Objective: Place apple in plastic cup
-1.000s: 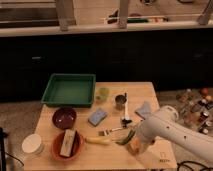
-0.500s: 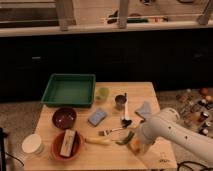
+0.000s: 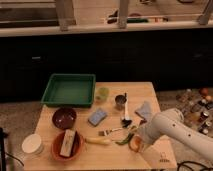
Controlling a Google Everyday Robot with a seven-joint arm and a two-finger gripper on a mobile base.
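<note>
The apple [image 3: 134, 144] shows as a small orange-red patch near the table's front right edge, partly hidden by the end of my white arm. My gripper [image 3: 136, 139] is down right at the apple, reaching in from the right. The plastic cup [image 3: 102, 94] is a pale yellow-green tumbler. It stands upright just right of the green tray, well behind and to the left of the gripper.
A green tray [image 3: 69, 90] lies at the back left. A grey metal cup [image 3: 120, 102], blue sponge [image 3: 97, 116], blue cloth [image 3: 145, 110], brush [image 3: 112, 131] and banana [image 3: 97, 141] lie mid-table. A dark red bowl [image 3: 64, 118], brown bowl [image 3: 66, 144] and white cup [image 3: 32, 144] sit at the left.
The arm's end has stayed at the apple with only a slight shift. Nothing else on the table has moved.
</note>
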